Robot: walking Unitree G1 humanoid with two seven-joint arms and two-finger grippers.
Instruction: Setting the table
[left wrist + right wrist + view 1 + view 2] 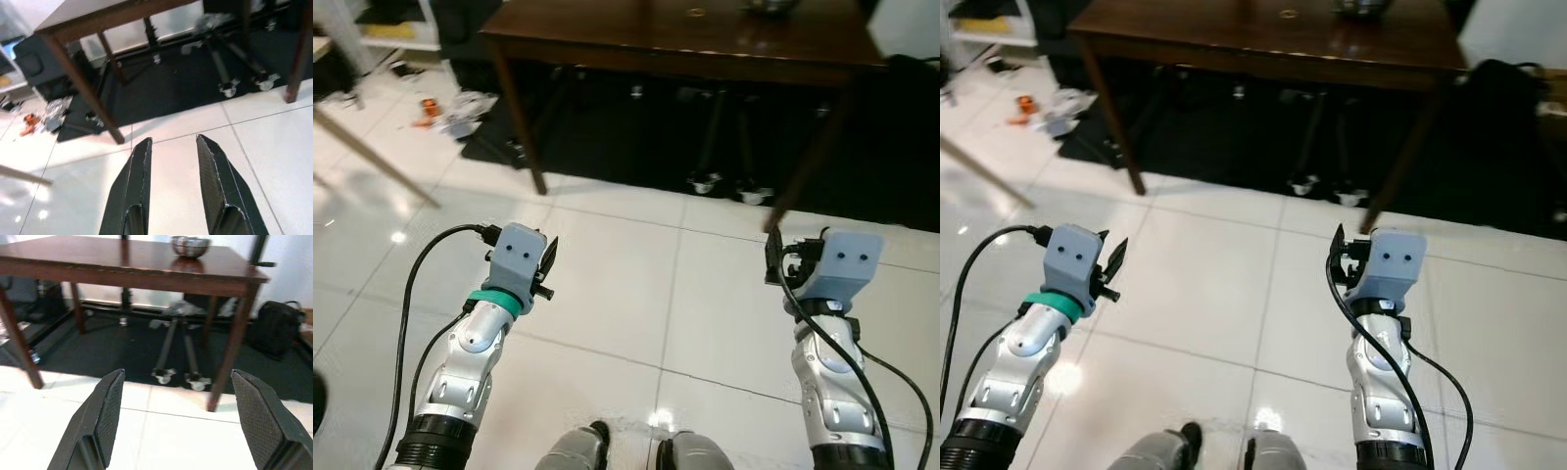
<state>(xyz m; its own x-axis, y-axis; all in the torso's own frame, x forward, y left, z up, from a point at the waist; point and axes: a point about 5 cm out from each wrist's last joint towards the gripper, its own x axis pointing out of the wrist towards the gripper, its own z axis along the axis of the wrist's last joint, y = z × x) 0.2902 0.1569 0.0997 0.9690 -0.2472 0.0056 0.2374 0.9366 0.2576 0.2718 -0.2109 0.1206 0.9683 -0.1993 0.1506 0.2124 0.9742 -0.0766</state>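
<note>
Wooden table (132, 269) at 12 o'clock, metal bowl (190, 246) cropped at top. Left gripper (172, 161) slightly parted, right gripper (178, 406) wide apart, both empty.

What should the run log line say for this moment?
stage: facing dark wooden table | left gripper: open, empty, above tile floor | right gripper: open, empty | metal bowl: on table

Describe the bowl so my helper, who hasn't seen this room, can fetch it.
Find the dark wooden table standing over the black mat. Near its far edge, toward the robot's right, sits a small metal bowl. It is shiny silver, the table's one gleaming rounded item.
</note>
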